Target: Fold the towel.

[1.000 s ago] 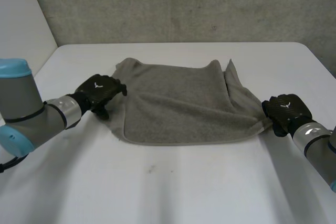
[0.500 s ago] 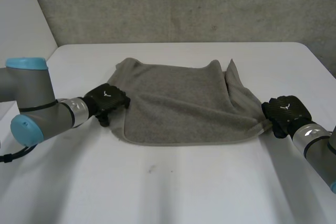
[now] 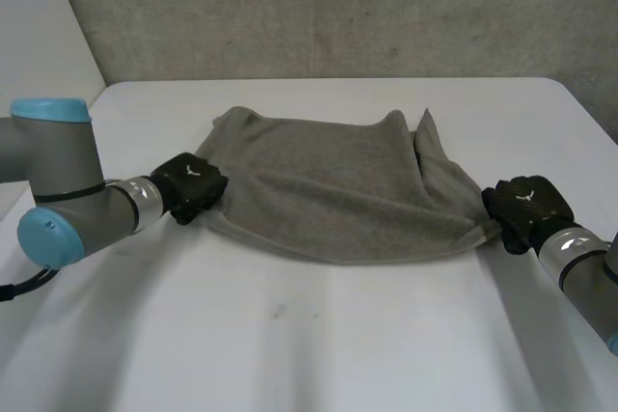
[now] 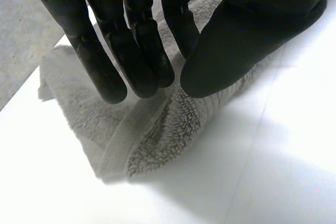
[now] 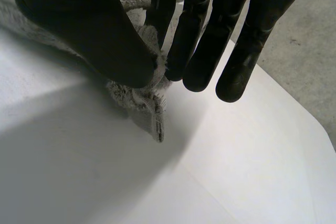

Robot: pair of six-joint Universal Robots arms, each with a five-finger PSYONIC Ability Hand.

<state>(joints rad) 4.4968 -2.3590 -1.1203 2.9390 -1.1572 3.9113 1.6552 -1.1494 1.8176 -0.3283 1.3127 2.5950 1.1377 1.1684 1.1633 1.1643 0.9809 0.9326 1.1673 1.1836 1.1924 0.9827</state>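
Observation:
A grey towel [image 3: 338, 190] lies spread across the middle of the white table [image 3: 319, 335], rumpled along its far edge. My left hand [image 3: 191, 186] is at the towel's near left corner. In the left wrist view its fingers [image 4: 131, 51] and thumb pinch that corner of the towel [image 4: 152, 129], which is bunched and raised off the table. My right hand [image 3: 526, 207] is at the near right corner. In the right wrist view its thumb and fingers [image 5: 194, 35] pinch the towel [image 5: 144, 98] corner, whose tip hangs down to the table.
A grey concrete wall [image 3: 338, 7] rises behind the table's far edge. The table's right edge [image 3: 594, 113] runs well beyond my right hand. Bare white tabletop stretches in front of the towel.
My left hand moved in to the towel's near left corner and closed on it. That corner is now drawn up and the near hem slants. The right hand stayed put.

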